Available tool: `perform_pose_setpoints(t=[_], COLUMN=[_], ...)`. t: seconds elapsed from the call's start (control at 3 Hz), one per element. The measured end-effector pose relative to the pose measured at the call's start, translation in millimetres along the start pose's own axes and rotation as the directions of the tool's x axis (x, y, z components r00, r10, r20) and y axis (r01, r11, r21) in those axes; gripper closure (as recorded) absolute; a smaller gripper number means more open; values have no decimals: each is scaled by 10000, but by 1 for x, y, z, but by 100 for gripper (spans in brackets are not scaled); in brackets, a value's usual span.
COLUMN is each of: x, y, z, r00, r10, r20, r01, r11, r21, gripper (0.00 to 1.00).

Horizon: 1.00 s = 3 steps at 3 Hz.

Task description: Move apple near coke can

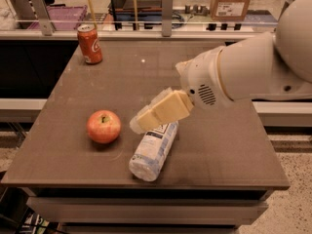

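The red-orange apple (103, 126) sits on the brown table (219, 150) at the front left. The coke can (90, 44) stands upright at the table's far left corner, well apart from the apple. My gripper (141, 122), with pale yellow fingers, hangs above the table just right of the apple, over the top end of a lying plastic bottle. It holds nothing that I can see.
A clear plastic bottle with a white label (153, 150) lies on its side right of the apple, near the front edge. Behind the table runs a counter with a rail (165, 30), boxes and bins.
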<state>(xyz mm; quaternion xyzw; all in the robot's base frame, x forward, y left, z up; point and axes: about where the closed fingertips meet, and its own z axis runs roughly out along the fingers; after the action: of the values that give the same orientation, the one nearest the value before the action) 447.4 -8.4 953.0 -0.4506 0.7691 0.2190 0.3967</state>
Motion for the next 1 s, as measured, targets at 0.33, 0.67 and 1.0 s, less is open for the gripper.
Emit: perform_pose_setpoints(t=[0.33,0.67,1.0], x=[3,6,8], y=[12,20,28], z=[17,33,49], r00=[10000,9999,9999], r10=[12,54,73], r20=[84,161,78], r01=[-13,-58,-74], r11=[9999,9997,9998], r21=[168,231,158], gripper=[0,0,0])
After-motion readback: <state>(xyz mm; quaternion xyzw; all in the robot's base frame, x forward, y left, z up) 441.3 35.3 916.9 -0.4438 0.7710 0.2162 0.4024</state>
